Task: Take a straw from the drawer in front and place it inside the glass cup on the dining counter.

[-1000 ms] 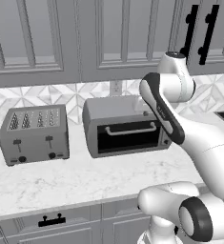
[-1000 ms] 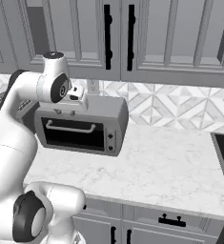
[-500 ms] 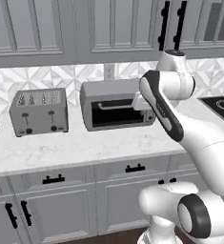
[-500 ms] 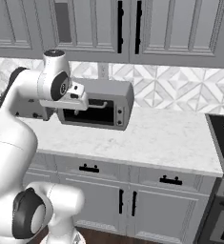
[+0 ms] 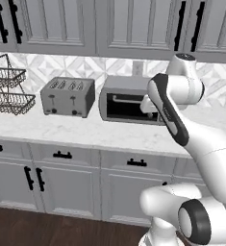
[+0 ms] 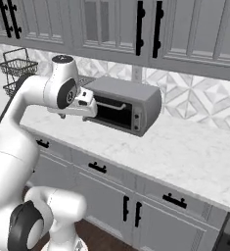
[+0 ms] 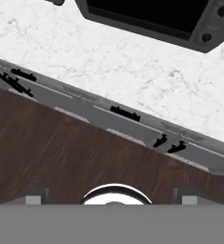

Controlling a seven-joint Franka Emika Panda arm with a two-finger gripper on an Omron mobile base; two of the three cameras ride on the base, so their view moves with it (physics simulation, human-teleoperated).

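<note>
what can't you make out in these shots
- Straw: unseen; every drawer front is shut, hiding the contents.
- Fingers: in the hand view the tips are cut by the bottom band, so the grip cannot be judged.
- Toaster oven: the arm covers its right end in the left base view.

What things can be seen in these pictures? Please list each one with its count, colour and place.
toaster: one, grey, on the wall counter, left of the toaster oven.
toaster oven: one, grey with a dark opening, on the counter against the backsplash.
wire basket: one, black, two tiers, far left on the counter.
wall counter: one, white marble.
drawers: several, grey with short black bar handles, all shut, below the counter.
upper cabinets: grey, vertical black handles.
floor: dark wood.
gripper: one, white, raised before the toaster oven; open or shut cannot be told.
</note>
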